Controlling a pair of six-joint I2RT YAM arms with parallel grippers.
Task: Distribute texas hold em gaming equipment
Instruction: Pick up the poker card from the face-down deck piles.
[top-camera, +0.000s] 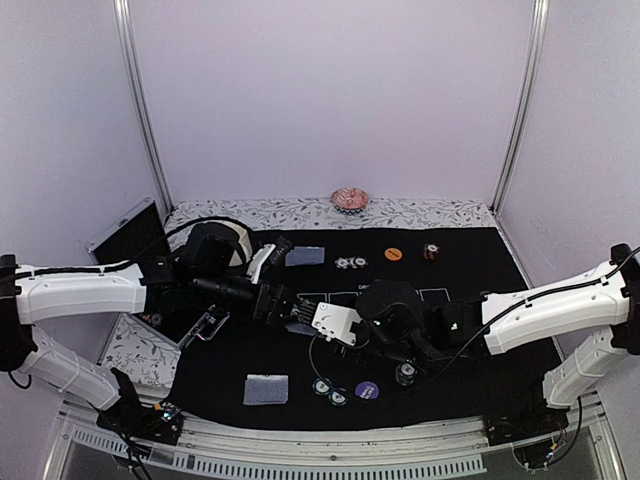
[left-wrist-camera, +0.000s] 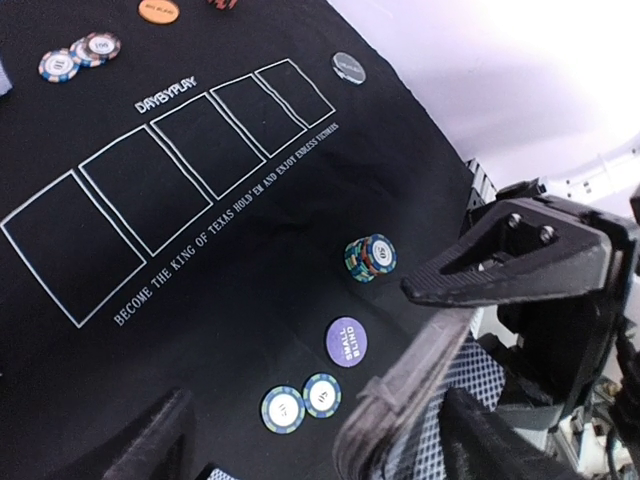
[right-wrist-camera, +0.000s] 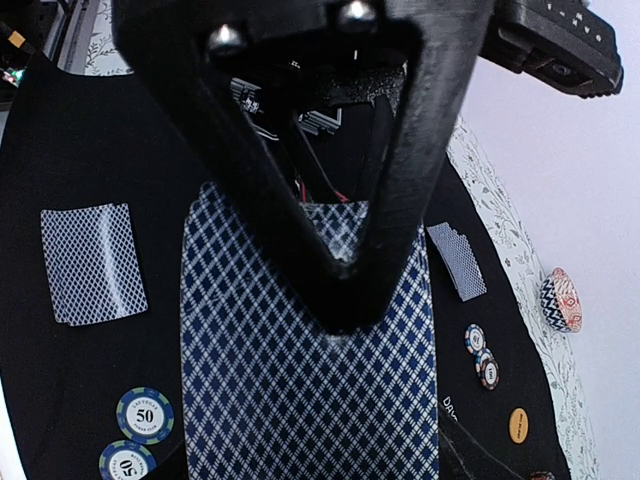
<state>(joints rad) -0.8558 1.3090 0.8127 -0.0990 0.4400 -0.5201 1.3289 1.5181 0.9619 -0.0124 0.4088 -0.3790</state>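
My right gripper (right-wrist-camera: 345, 292) is shut on a deck of blue diamond-backed playing cards (right-wrist-camera: 300, 400), held above the black mat (top-camera: 470, 270) near its middle. My left gripper (left-wrist-camera: 315, 432) stands open with that deck's edge (left-wrist-camera: 415, 395) between its fingers. Below it lie two striped chips (left-wrist-camera: 300, 402), a purple button (left-wrist-camera: 346, 341) and a short chip stack (left-wrist-camera: 370, 257). One small card pile (top-camera: 266, 388) lies at the mat's near left and another (top-camera: 305, 257) at the far left. More chips (top-camera: 351, 262) and an orange button (top-camera: 393, 254) sit at the far side.
A pink ruffled dish (top-camera: 349, 199) sits on the patterned cloth behind the mat. A cream mug (top-camera: 232, 243) stands behind my left arm. A black round button (left-wrist-camera: 348, 68) lies past the five printed card outlines (left-wrist-camera: 170, 170). A dark striped chip (top-camera: 431, 252) sits at the far right.
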